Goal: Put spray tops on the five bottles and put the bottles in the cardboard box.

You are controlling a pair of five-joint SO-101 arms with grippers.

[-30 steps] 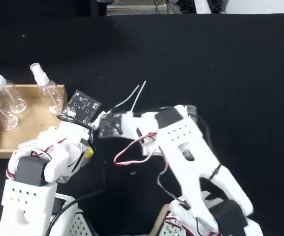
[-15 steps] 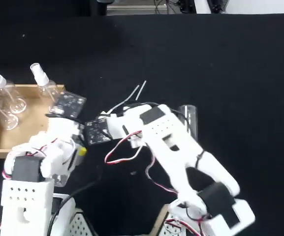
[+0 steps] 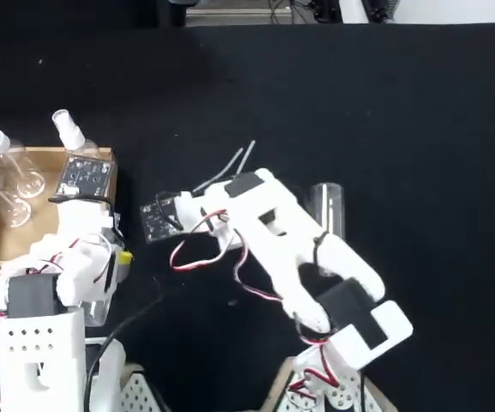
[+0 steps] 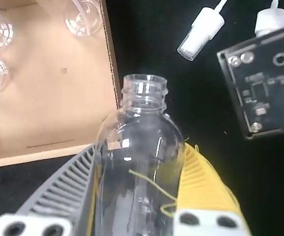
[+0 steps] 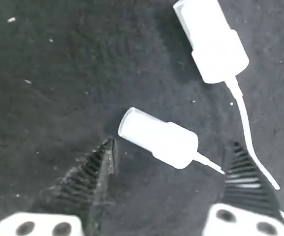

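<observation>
My left gripper [image 4: 139, 164] is shut on a clear bottle [image 4: 142, 128] with a bare, open neck, held just beside the cardboard box [image 4: 48, 88]. In the high view the left arm [image 3: 58, 275] stands by the box [image 3: 24, 249]. My right gripper [image 5: 172, 146] is open low over the black mat, its fingers on either side of a white spray top [image 5: 159, 138]. A second spray top [image 5: 215, 44] lies just beyond it. Both spray tops [image 4: 201, 32] lie near the right arm's wrist board [image 4: 265, 83]. Three capped bottles [image 3: 11, 163] stand in the box.
Another clear bottle without a top [image 3: 326, 206] lies on the black mat to the right of the right arm [image 3: 273, 223]. The thin dip tubes [image 3: 230, 165] of the spray tops stick out beyond the right wrist. Open mat stretches behind and to the right.
The left arm swung left toward the box with its bottle. The right arm stretched farther left, over the spray tops.
</observation>
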